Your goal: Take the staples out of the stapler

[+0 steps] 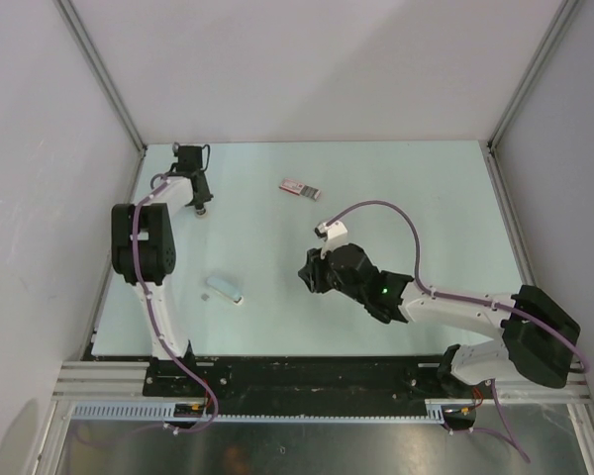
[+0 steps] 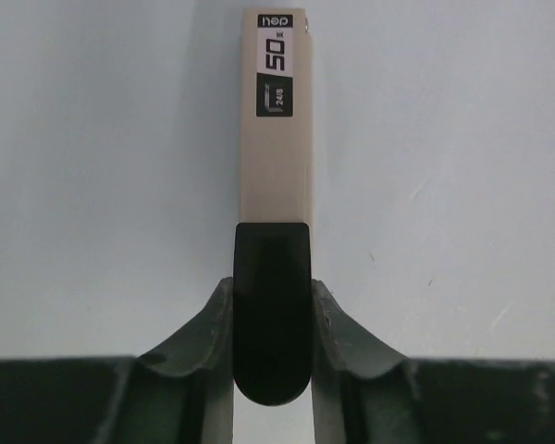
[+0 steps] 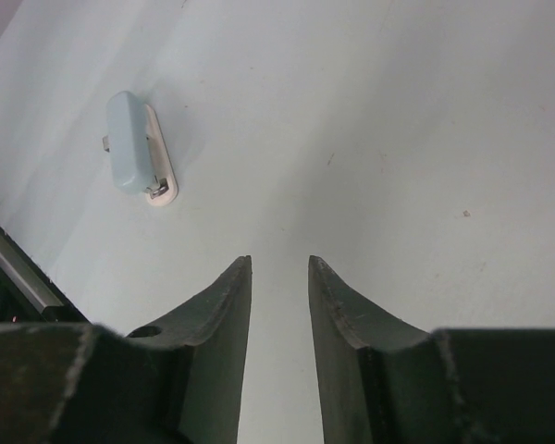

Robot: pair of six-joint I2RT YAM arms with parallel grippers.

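My left gripper (image 2: 272, 289), stretched out to the far left, clamps a tan stapler (image 2: 276, 157), while my right gripper (image 3: 279, 268) hangs near the middle, fingers slightly parted.

Pale table (image 1: 406, 188): blue stapler (image 1: 224, 290), pink packet (image 1: 300, 188)

A pale, greenish-white table top (image 1: 431, 183) lies under even, soft light. Plain white panels close it in: the left wall (image 1: 35, 148), the far wall (image 1: 317, 59) and the right wall (image 1: 574, 168), joined by slanting aluminium posts (image 1: 101, 74). A black rail (image 1: 307, 374) runs along the near edge, with a slotted strip (image 1: 109, 409) and a dull metal sheet (image 1: 356, 450) nearer still.
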